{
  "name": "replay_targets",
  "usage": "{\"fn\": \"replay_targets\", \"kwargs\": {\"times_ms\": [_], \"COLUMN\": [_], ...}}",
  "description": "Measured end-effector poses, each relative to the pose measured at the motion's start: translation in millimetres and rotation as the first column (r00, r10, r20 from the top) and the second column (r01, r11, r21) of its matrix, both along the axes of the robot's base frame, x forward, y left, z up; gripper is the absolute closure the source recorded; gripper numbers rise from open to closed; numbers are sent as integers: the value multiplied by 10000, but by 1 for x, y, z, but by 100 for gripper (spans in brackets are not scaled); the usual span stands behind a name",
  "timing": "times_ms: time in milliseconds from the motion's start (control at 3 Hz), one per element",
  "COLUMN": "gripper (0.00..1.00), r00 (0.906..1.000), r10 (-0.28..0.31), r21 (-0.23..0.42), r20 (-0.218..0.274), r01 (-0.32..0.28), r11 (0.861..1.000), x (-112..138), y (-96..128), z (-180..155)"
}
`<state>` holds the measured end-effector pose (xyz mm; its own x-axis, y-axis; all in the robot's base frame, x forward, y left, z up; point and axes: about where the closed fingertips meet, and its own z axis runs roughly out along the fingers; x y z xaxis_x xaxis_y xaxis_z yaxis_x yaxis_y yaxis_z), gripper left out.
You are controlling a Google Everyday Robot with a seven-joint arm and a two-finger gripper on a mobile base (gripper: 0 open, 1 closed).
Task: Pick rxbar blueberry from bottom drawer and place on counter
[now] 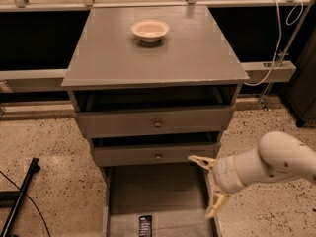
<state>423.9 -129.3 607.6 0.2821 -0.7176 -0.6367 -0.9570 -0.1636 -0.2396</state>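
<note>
- The pincer hangs below the front right corner of the worktop, just over the right side wall of the bottom drawer. It is released, with its two pale fingers spread wide and nothing between them.
- The rxbar blueberry lies flat on the floor of the bottom drawer, far out from the cabinet and a little left of the drawer's middle. It is well apart from the pincer, and its lower end runs to the edge of the view.
- The bottom drawer is pulled out beyond the worktop's front edge. The two knobbed drawers above it are slightly ajar.
- A cream bowl sits near the worktop's middle, a little left of centre.
- Risk: the lower finger is close to the drawer's right wall. Dropping straight down from here would likely strike that wall rather than reach the floor.
- Risk: the bar is thin and flat on the wood. Fingers closing too high may skid over the wrapper or push it along the drawer.
- Risk: on the lift, the white arm or the bar could catch the protruding drawer fronts or the worktop's front edge.
- Risk: placing near the middle could knock the bowl, and the front half looks safer.
</note>
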Motion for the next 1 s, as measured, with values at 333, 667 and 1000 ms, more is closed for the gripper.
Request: {"fn": "replay_targets", "kwargs": {"times_ms": [333,667,1000], "gripper": [0,0,0], "r00": [9797,9475,9449], "r10": [1905,3182,3273], "r21": [1762,2472,2753], "r20": [625,323,-74], "r01": [-1987,-3161,-3128], "r11": [9641,9160,9091], "x": [-1,-18,-25], "y": [102,157,167], "z": [-45,-114,-130]}}
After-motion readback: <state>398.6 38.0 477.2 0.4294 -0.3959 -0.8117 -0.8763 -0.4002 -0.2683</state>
